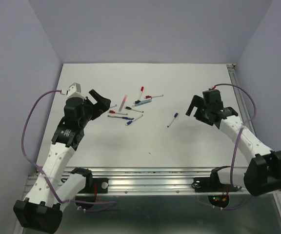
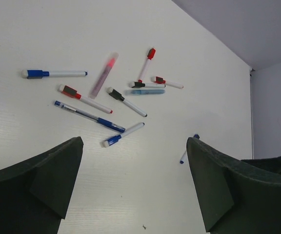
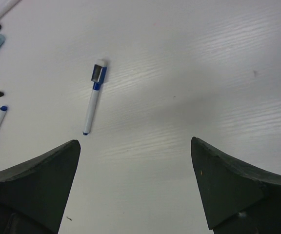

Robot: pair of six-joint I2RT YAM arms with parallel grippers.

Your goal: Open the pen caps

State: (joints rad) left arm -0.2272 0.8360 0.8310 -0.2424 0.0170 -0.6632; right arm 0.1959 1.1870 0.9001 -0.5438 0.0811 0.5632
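— Anything opened yet?

— Not that I can see. The left pincer (image 2: 133, 180) and right pincer (image 3: 135, 185) both gape wide, empty, above the bench (image 1: 155, 146). One blue pen (image 3: 92, 100) lies between them; the other pens (image 2: 127, 103) cluster ahead of the left one. The pen caps (image 2: 151, 52) all look seated, though they're tiny.

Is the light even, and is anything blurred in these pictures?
Top external: soft, even light, no glare on the table, pen caps tiny and a little blurred. Left wrist: pens sharp, fingers dark, little detail. Right wrist: a faint grey shadow band crosses the table; the blue pen is sharp.
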